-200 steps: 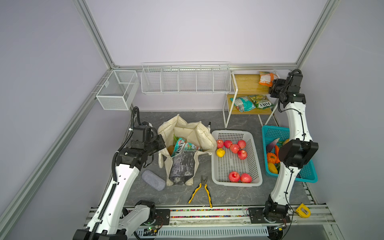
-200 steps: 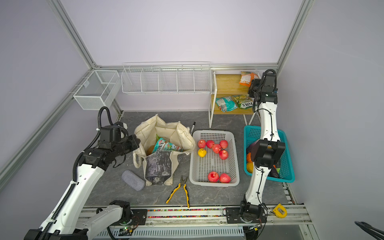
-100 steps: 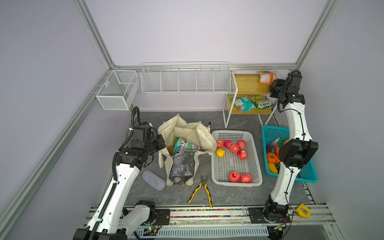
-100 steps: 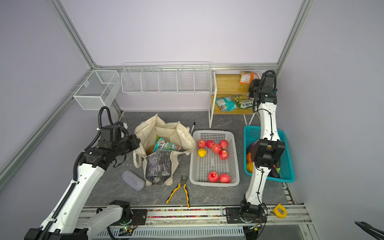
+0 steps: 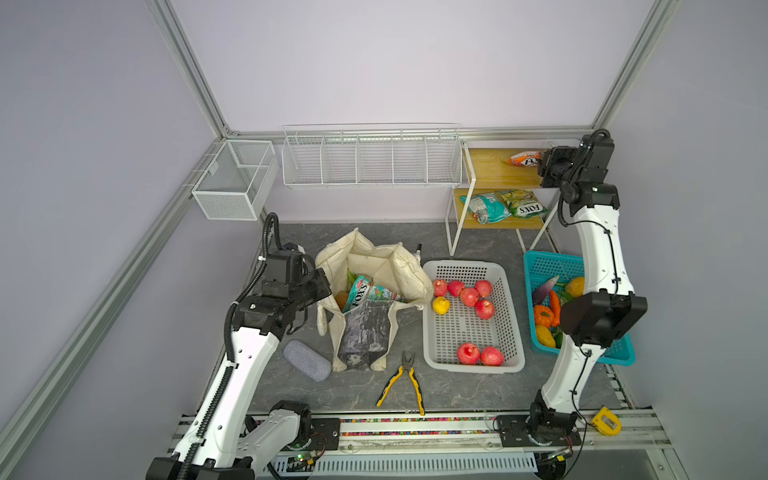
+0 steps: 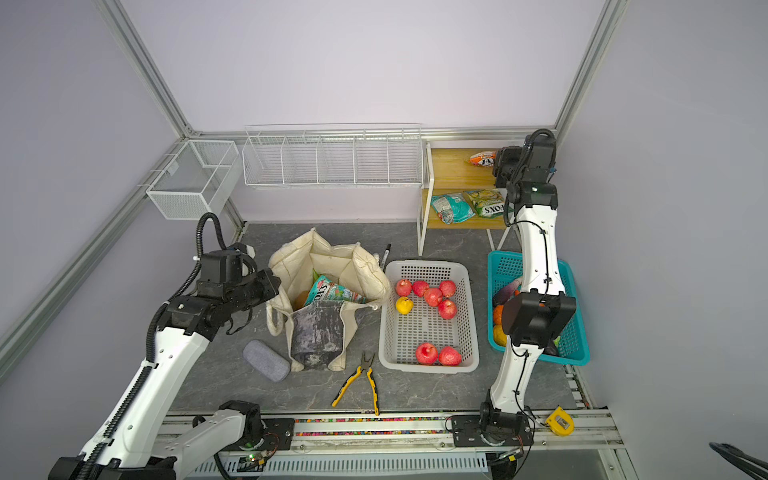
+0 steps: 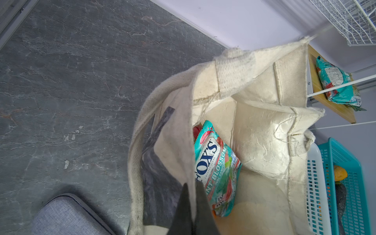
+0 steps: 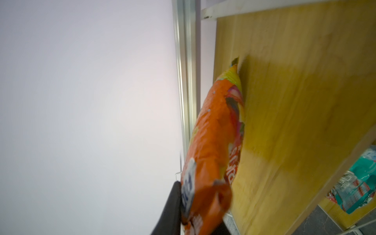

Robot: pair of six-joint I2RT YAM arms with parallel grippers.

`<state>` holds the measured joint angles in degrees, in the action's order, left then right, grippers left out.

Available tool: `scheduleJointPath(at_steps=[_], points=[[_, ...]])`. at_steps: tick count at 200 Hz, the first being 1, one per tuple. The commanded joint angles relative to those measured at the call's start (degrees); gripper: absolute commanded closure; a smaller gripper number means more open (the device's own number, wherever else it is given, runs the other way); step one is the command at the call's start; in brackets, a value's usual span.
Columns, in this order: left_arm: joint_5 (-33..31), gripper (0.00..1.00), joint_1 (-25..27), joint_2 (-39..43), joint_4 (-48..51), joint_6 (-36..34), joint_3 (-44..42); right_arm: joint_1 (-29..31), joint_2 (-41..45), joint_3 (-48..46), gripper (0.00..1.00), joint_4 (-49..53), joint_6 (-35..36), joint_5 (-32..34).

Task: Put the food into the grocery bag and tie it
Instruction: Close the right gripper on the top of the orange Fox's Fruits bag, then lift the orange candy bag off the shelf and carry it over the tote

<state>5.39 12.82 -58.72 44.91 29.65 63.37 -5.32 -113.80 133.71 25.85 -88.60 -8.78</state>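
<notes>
Left gripper [image 7: 191, 188]: pinched tight on the near rim of the bag [image 5: 374, 266]. The bag stands open just beyond it, with a teal packet [image 7: 215, 168] inside, close to the fingertips.
Right gripper [image 5: 541, 164]: closed on the end of an orange packet [image 8: 213, 132], which stretches ahead of it along the top shelf [image 5: 490, 172].
Lower packets [image 5: 486, 208]: on the shelf beneath that gripper.
Apples [image 5: 469, 297]: in the white basket [image 5: 513, 332], between the two grippers.
</notes>
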Motion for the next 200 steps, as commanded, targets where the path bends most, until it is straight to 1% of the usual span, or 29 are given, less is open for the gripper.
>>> scheduleJointPath(at_steps=[1,37,58,94,112,115,146,174,200], points=[[-0.4,1.00,0.3,1.1,0.2,-1.1,-0.5,1.4,5.2,1.0,0.93,-1.3,5.2,-1.6],[-0.5,1.00,0.2,1.8,1.2,-1.4,-0.3,4.1,11.1,-1.6,0.93,-1.8,11.1,-2.4],[-0.6,1.00,0.3,2.2,1.8,-1.6,-0.4,6.0,14.9,-4.2,0.93,-1.9,14.4,-4.3],[-1.3,1.00,0.2,2.9,2.7,-1.9,-0.4,12.2,21.6,-11.3,0.93,-2.5,20.8,-8.5],[-1.7,1.00,0.2,3.1,3.2,-1.6,-0.4,16.7,24.6,-16.2,0.93,-3.1,24.4,-9.5],[-1.8,1.00,0.2,3.1,3.3,-1.5,-0.4,18.6,25.1,-16.9,0.93,-3.2,24.9,-9.7],[-2.8,1.00,0.3,2.9,4.2,-1.3,0.0,29.2,27.9,-23.4,0.93,-3.4,32.8,-10.6],[-4.1,1.00,0.3,2.9,4.7,-0.8,0.7,38.8,27.3,-25.8,0.93,-1.6,40.8,-12.7],[-4.8,1.00,0.3,2.4,5.2,-0.4,1.5,44.9,25.9,-27.6,0.93,-0.5,44.6,-14.5]])
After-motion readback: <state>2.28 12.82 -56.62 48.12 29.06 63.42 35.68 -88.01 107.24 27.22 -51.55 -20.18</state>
